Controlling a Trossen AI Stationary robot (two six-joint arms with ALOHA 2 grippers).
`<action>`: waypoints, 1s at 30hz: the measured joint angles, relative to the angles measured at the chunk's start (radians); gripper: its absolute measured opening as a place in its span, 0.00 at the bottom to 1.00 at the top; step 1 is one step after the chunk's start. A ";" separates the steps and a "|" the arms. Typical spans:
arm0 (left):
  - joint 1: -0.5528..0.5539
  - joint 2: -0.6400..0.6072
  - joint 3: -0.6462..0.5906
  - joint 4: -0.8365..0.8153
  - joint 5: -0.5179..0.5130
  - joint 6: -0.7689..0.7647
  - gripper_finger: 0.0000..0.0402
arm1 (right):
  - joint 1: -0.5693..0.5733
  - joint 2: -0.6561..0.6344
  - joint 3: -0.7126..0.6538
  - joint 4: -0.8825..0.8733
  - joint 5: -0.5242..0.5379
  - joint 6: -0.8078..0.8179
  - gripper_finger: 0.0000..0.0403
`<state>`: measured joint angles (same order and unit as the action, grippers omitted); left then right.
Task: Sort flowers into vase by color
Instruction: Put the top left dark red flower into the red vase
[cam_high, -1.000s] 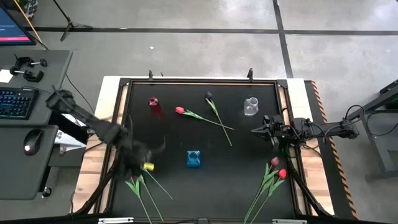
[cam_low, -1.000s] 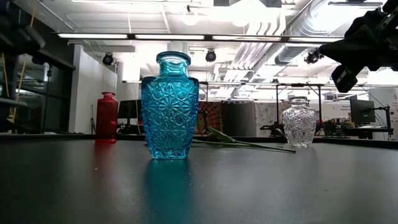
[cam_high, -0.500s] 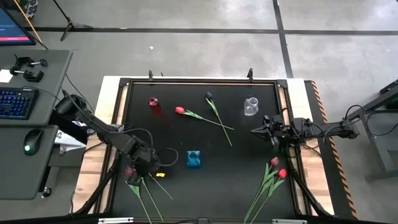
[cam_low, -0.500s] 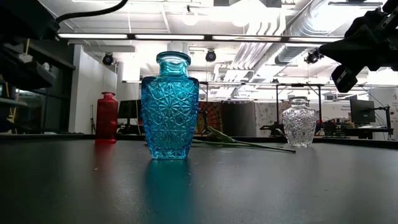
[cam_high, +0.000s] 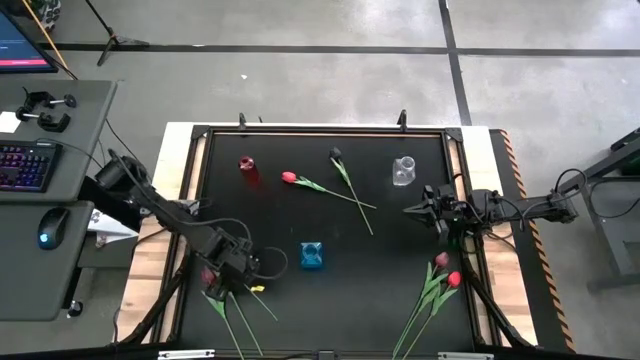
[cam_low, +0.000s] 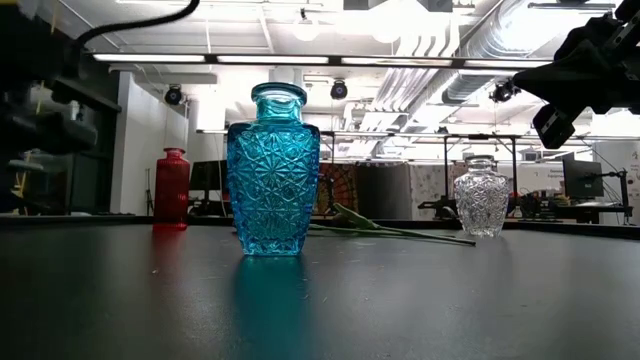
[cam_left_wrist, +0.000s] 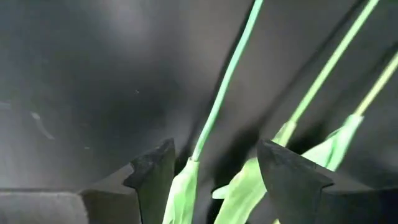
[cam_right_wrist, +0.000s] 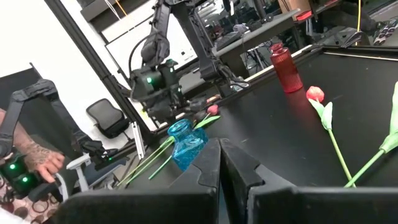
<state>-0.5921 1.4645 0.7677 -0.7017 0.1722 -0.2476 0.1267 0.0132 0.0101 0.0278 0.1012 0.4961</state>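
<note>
Three tulips lie at the near left, one with a pink head (cam_high: 208, 275); their green stems (cam_high: 232, 318) run toward the near edge. My left gripper (cam_high: 238, 272) hangs low over them, open. In the left wrist view its fingers (cam_left_wrist: 214, 155) stand on either side of one stem (cam_left_wrist: 225, 81) and its leaves. A red tulip (cam_high: 289, 178) and a dark tulip (cam_high: 336, 154) lie crossed at the far middle. A pink tulip (cam_high: 441, 261) and a red one (cam_high: 454, 279) lie at the near right. My right gripper (cam_high: 408, 210) waits shut above the right side.
A red vase (cam_high: 247, 167) stands at the far left, a blue vase (cam_high: 313, 256) at the middle and a clear vase (cam_high: 403, 170) at the far right. A raised black frame (cam_high: 320, 130) rims the table. A person's arm (cam_right_wrist: 25, 149) shows beyond the table's near side.
My left gripper has swung toward the table's near edge and a little to the right. It has come down over the tulips at the near left. The flowers and vases lie as before.
</note>
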 joint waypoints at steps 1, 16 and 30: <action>-0.005 0.018 0.000 0.000 -0.003 0.006 0.54 | 0.000 0.000 0.000 0.000 0.000 0.000 0.00; -0.016 0.117 0.003 -0.035 -0.132 -0.038 0.15 | 0.000 0.000 0.000 0.000 0.000 0.000 0.00; 0.145 -0.227 0.221 -0.320 -0.094 0.041 0.01 | 0.000 0.000 0.000 0.000 0.000 0.000 0.00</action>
<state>-0.4471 1.2376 0.9890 -1.0215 0.0782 -0.2070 0.1266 0.0132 0.0105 0.0279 0.1013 0.4961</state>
